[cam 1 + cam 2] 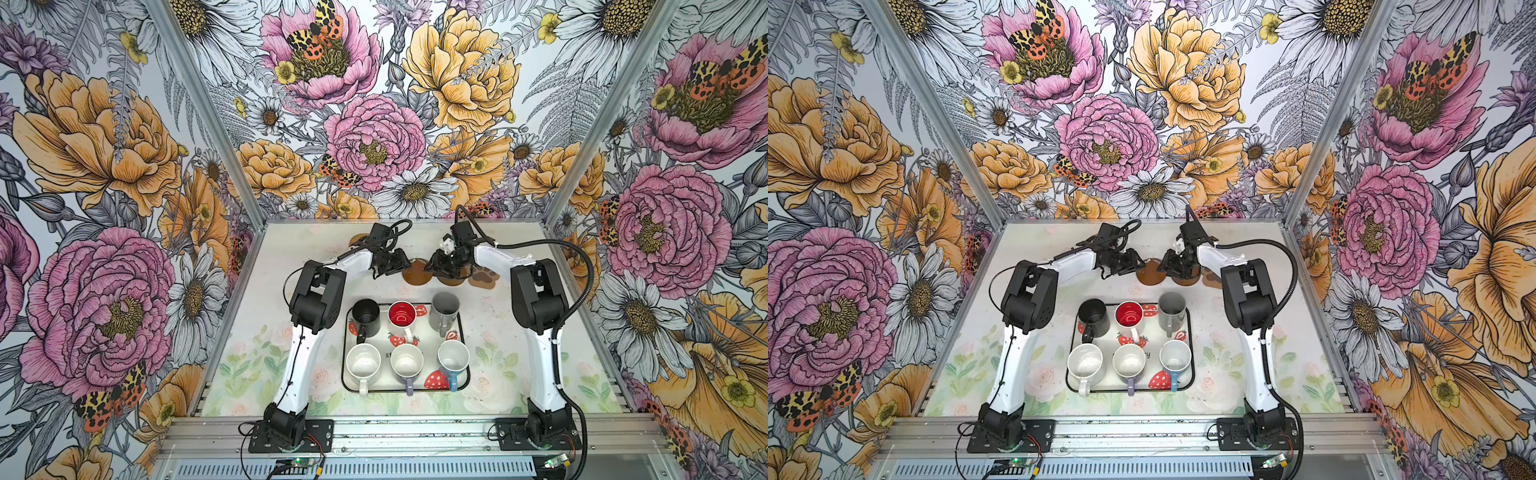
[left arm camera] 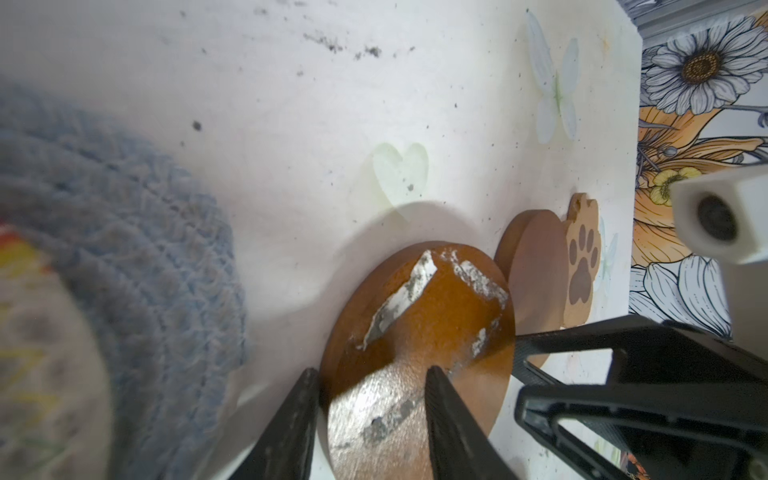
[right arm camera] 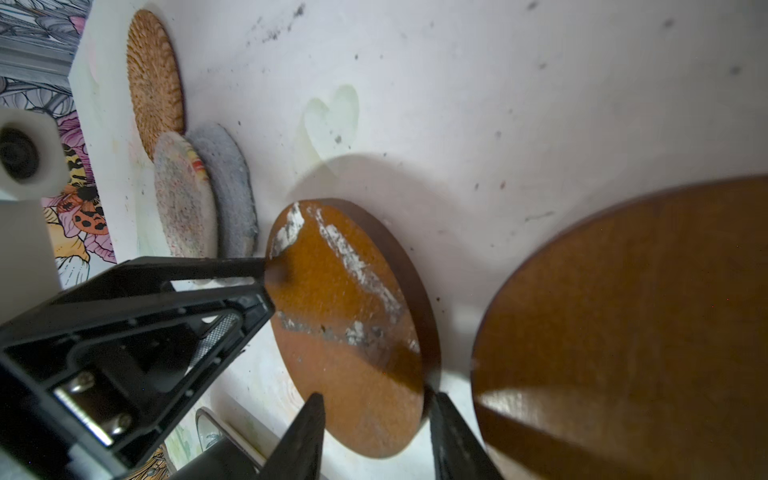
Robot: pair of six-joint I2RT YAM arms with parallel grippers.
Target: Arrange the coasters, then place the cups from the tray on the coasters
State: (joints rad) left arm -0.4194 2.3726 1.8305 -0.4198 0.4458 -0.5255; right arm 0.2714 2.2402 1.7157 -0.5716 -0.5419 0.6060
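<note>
The left hand [image 2: 370, 372] is bracketing the rim of a scuffed brown round coaster [image 2: 415, 316]. Its two fingers are standing partway apart, one over the worn face and one just off the edge. Whether they are pinching the disc or merely straddling it cannot be told.

The right hand [image 3: 376, 397] is facing it from the opposite rim, fingers likewise partway apart, its hold equally unclear. In both top views the coaster is sitting in the upper middle of the counter [image 1: 490, 332], directly between the two hands, so neither arm is the nearer. A rounded shadow is falling beyond the disc, hinting that it may be tipped or raised.

A second brown round coaster [image 3: 623, 332] is lying just beside it on the right-hand side, with the paw-shaped coaster [image 2: 582, 266] next along. Beyond the left hand, the cream woven coaster [image 3: 185, 199] is overlapping the grey-blue woven coaster [image 3: 226, 191], with the rattan coaster [image 3: 156, 79] just past them.

Six mugs [image 1: 402, 313] are standing on the strawberry tray [image 1: 426, 330] in the lower middle, well apart from both hands. Being round, the coaster is offering no long axis. The coming move is likely turning on one hand yielding so the other can shift it to open counter.
</note>
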